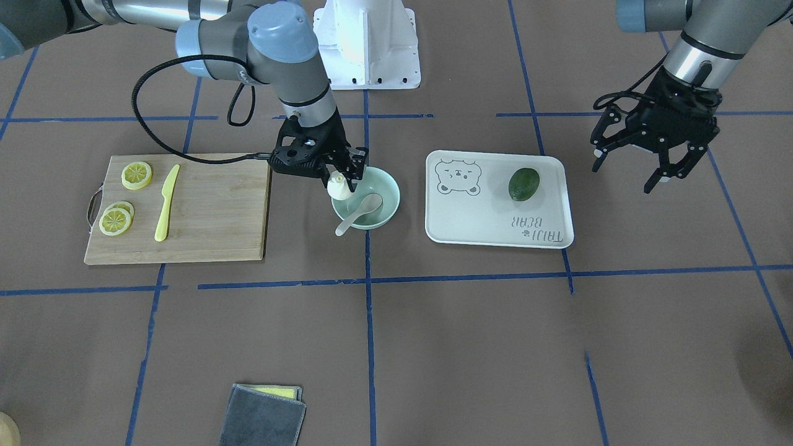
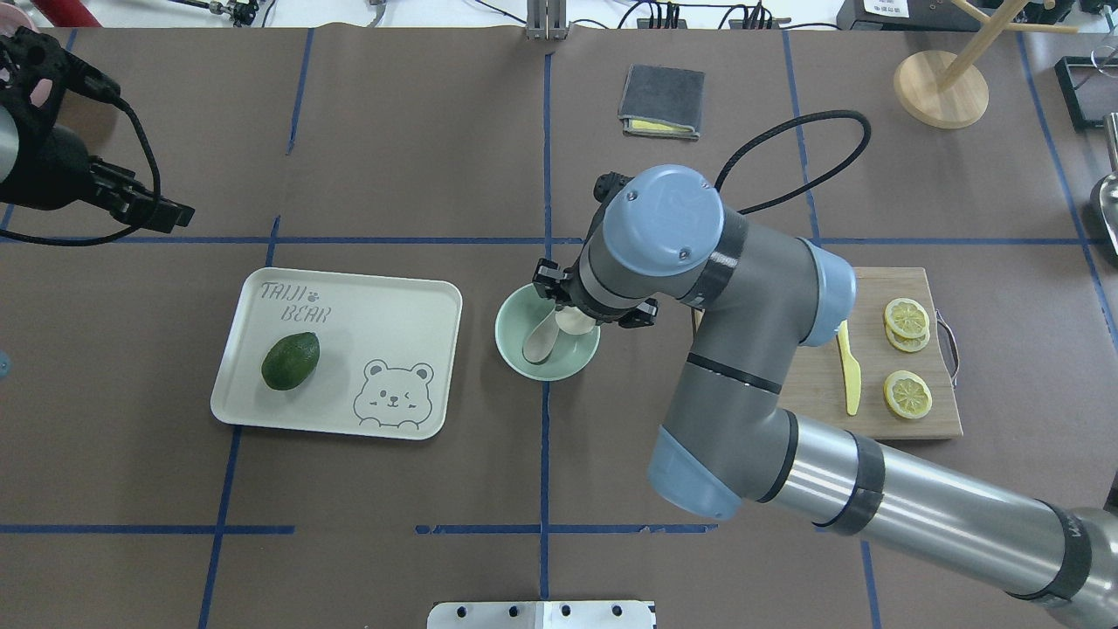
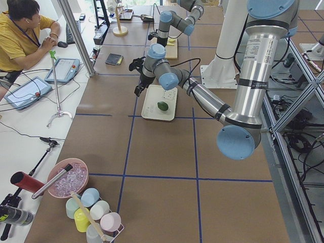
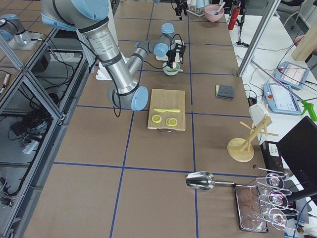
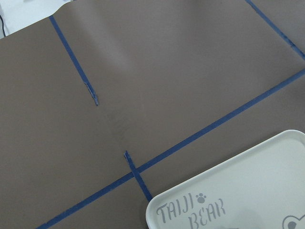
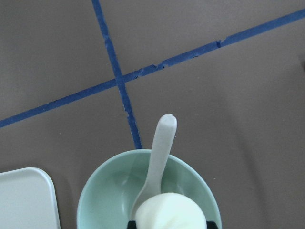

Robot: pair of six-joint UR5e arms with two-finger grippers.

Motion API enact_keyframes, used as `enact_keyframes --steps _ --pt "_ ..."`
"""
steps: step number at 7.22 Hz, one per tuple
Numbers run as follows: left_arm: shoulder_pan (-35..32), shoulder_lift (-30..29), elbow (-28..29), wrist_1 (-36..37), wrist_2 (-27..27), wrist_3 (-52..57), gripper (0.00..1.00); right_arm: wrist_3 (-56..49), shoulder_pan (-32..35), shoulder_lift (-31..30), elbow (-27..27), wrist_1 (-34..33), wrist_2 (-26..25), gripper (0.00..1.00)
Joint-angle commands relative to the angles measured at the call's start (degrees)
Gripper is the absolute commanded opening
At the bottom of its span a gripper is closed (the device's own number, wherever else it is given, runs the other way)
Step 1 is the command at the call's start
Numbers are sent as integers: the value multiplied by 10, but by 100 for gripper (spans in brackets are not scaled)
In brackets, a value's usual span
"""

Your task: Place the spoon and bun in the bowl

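The pale mint-green bowl [image 1: 390, 193] stands mid-table. The cream-white spoon [image 1: 359, 214] lies in it, scoop inside and handle over the rim. My right gripper [image 1: 339, 183] is opening around the white bun [image 1: 337, 189] over the bowl's edge, just above the spoon. In the right wrist view the bun [image 6: 169, 212] sits between the pads, over the spoon [image 6: 162, 148] and the bowl [image 6: 105, 191]. The overhead view shows the bowl [image 2: 524, 362] and spoon [image 2: 540, 339], the bun mostly hidden by the wrist. My left gripper [image 1: 626, 176] is open and empty, far from the bowl.
A white tray [image 1: 495, 229] with a dark green avocado [image 1: 523, 184] lies beside the bowl. A wooden cutting board [image 1: 217, 210] holds lemon slices [image 1: 136, 174] and a yellow plastic knife [image 1: 167, 201]. A grey cloth [image 1: 263, 415] lies near the operators' edge.
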Motion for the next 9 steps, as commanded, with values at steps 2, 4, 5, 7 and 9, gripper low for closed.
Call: enact_keyframes --steps 2,4,5,7,9 --pt "-12 2 0 0 -10 13 87 7 -17 14 -20 3 -11 62" --pt "-12 2 0 0 -9 14 87 7 -18 14 -24 3 -11 80" --pt "-12 2 2 0 -9 14 87 7 -18 14 -24 3 -11 87" --pt "-14 4 1 1 -9 15 87 3 -12 5 -6 14 -7 98" --pt "-62 49 4 -2 -13 128 88 -4 31 -97 94 14 15 100"
